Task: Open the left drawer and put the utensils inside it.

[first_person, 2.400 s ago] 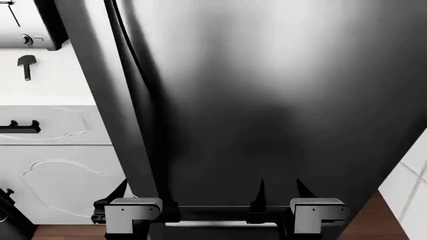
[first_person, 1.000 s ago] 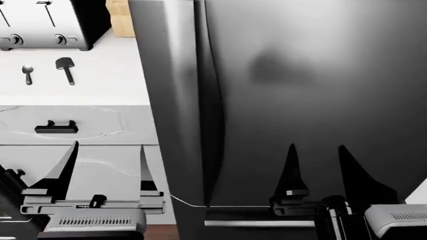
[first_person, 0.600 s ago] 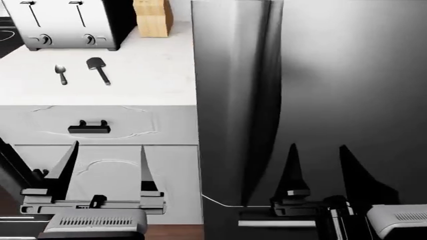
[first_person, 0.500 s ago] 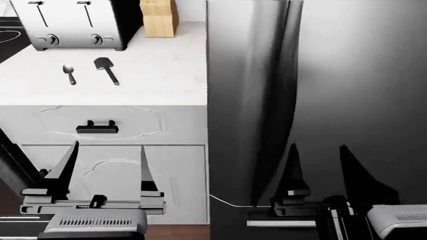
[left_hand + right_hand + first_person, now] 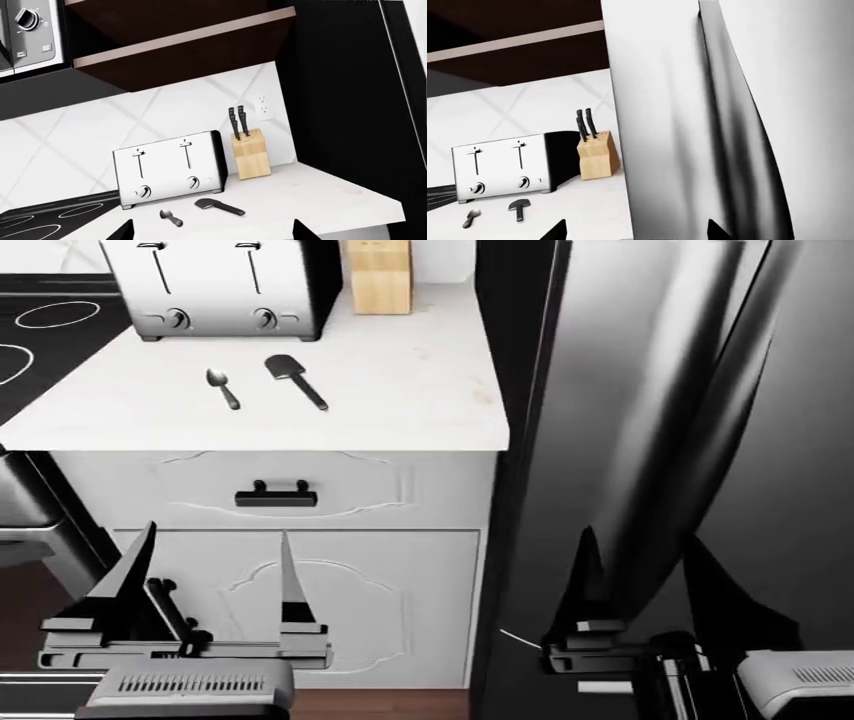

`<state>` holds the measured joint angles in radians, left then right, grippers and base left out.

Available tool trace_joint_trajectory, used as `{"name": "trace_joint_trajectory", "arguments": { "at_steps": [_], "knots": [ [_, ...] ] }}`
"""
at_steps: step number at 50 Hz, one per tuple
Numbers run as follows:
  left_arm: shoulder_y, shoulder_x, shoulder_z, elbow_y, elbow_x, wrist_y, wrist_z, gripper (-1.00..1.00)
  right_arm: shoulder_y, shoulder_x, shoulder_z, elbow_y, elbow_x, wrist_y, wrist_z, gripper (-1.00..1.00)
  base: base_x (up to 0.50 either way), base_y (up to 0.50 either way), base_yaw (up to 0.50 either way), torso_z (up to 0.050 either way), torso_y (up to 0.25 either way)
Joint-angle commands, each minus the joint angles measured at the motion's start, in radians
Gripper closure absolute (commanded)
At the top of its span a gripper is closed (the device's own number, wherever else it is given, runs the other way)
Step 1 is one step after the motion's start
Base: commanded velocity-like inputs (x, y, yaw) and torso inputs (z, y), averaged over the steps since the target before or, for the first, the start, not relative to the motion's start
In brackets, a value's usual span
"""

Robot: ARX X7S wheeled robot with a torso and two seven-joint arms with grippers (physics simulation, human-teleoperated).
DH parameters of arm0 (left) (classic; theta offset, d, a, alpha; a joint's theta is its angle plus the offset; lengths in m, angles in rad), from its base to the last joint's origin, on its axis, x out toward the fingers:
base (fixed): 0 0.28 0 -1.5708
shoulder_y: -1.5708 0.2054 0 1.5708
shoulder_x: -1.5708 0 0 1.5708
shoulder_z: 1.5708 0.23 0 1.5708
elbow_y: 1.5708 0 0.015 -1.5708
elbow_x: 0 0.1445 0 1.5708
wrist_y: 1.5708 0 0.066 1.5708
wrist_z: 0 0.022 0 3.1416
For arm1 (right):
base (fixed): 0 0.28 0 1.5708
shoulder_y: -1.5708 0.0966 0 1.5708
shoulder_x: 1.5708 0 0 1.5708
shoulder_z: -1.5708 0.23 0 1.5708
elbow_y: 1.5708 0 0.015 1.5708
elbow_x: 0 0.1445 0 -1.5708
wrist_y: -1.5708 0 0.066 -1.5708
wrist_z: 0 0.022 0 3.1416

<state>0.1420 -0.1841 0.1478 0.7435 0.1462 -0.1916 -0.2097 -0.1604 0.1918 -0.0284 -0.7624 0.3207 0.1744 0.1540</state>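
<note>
Drawer (image 5: pixel 278 490) shut, spoon (image 5: pixel 222 386) and spatula (image 5: pixel 295 379) on counter (image 5: pixel 400 390); both fingers wide, empty, bases cropped.

- The left drawer (image 5: pixel 280 489) is wide, white and shut, with curvy trim and a small black handle (image 5: pixel 276 496).
- The small spoon (image 5: pixel 222 386) lies flat on the white counter above the drawer.
- The black spatula (image 5: pixel 296 379) lies just right of the spoon, apart from it.

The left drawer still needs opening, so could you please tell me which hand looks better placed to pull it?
Left. The left hand hangs open below the left drawer and its black handle, while the right hand faces the fridge.
</note>
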Motion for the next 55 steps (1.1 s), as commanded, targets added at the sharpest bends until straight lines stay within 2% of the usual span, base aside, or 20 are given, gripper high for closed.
{"name": "trace_joint_trajectory", "arguments": {
  "at_steps": [1, 55],
  "knots": [
    [-0.001, -0.008, 0.007, 0.005, 0.0, -0.005, -0.009, -1.0, -0.001, 0.009, -0.005, 0.001, 0.004, -0.006, 0.008, -1.0, 0.0, 0.39, 0.0, 0.0, 0.0],
    [-0.007, -0.041, 0.032, 0.012, -0.006, -0.016, -0.045, -1.0, -0.003, 0.041, -0.036, 0.013, 0.005, -0.032, 0.043, -1.0, 0.0, 0.39, 0.0, 0.0, 0.0]
  ]
}}
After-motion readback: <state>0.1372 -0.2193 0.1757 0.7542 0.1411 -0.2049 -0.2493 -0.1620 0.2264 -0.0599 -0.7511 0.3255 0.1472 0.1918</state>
